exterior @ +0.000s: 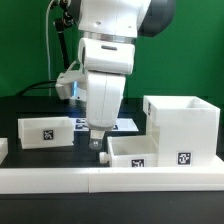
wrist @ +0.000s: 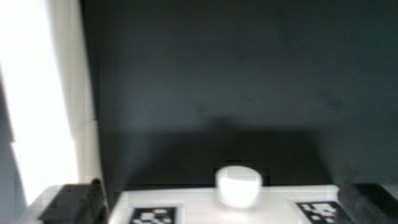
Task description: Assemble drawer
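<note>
The black tabletop [exterior: 30, 108] fills the middle band of the exterior view, and in the wrist view it shows as a broad dark field [wrist: 231, 90]. The white arm [exterior: 105, 85] hangs down from the upper centre of the exterior frame. A long white border rail [exterior: 60, 180] runs along the lower edge.

The drawer lies in three parts. The tall housing [exterior: 185, 125] stands upright at the exterior view's right, its open side up. The front tray [exterior: 150, 158] sits low in the frame just beside the housing, near the rail, with a square tag on its front wall. The left tray [exterior: 30, 132] rests well apart at the exterior view's left, also tagged. The flat marker board [exterior: 128, 125] lies behind the arm, partly hidden by it.

The claw [exterior: 97, 141] points down between the two trays, close to the tabletop; from this side its spread is hard to read. Only the wrist view shows that: its dark fingers [wrist: 68, 203] stand wide apart, open and gripping nothing. Between them lie a white surface with two tags [wrist: 151, 213] and a small rounded white stub [wrist: 238, 186], touching neither finger. I cannot tell which part these belong to, nor what the pale strip [wrist: 39, 90] is
</note>
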You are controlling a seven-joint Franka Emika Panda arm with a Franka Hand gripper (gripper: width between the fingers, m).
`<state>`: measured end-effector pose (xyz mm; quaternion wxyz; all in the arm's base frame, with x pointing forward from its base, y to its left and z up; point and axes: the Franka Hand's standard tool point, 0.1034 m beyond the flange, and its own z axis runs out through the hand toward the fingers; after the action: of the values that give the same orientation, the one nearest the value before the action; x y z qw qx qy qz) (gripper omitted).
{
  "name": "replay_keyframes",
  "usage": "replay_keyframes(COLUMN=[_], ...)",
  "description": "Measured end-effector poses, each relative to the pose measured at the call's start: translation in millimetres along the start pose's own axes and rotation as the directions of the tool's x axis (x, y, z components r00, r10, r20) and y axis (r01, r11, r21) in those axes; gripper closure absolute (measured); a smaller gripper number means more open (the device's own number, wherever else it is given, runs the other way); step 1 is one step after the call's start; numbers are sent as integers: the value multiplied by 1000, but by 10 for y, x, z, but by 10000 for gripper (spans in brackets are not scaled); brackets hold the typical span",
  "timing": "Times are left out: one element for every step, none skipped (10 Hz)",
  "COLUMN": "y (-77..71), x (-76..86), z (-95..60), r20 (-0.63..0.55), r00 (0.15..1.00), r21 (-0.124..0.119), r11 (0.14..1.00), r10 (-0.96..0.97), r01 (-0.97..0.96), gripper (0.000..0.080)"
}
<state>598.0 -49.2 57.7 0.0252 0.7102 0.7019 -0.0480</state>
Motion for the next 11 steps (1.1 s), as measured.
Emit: replay_keyframes(y=[-3, -7, -22, -55, -80, -65, -60, -62, -50, -36, -37], x=[-3, -21, -115, -192, -233, -262, -269, -301, -325, -254, -152], z=[6, 12, 32, 93, 132, 129, 134, 143, 141, 138, 151], r20=[0, -9, -60, -88, -123, -159, -179, -213, -241, -241, -248], r00=[1000, 1000, 998, 996, 992, 987, 983, 975, 969, 969, 967], r21=[1, 3, 6, -5, -6, -13, -17, -18, -17, -18, -13], r11=[1000, 1000, 1000, 1000, 999, 999, 999, 998, 998, 999, 999], r10=[3, -15, -20, -13, -36, -38, -39, -61, -56, -50, -52], r01=[-3, 15, 20, 13, 35, 36, 37, 59, 54, 48, 50], gripper=[151, 151, 151, 151, 151, 151, 151, 151, 151, 151, 151])
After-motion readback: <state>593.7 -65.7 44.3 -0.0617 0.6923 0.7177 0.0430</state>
